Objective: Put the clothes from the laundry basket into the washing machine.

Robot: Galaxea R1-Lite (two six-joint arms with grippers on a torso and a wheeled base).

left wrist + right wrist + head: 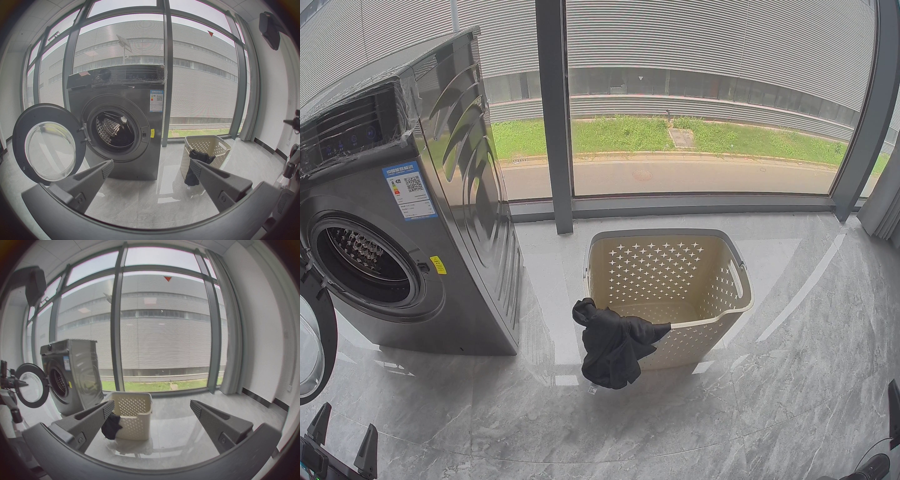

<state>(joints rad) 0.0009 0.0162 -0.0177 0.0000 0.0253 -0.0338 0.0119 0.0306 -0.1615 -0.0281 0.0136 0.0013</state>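
Black garment [612,347] is draped over the near-left corner of the laundry basket [737,275] rim, most of it hanging down the outside wall, hem close to the floor [675,425]. It's well ahead of the left gripper [150,162] and off to that gripper's right; well ahead of the right gripper [150,403] and off to its left. Neither touches it. Left jaws are spread wide with nothing between them. Right jaws same, wide and empty. Basket is beige, perforated, upright, roughly between the two jaw lines and far out in front; can't see anything else in it. Washing machine [456,187] stands ahead of the left jaws, just left of the basket with a gap between them. Its round door [50,150] is swung fully open toward the robot, near the left gripper on its outer side; drum opening [362,262] is exposed. Big window [700,94] behind the basket.
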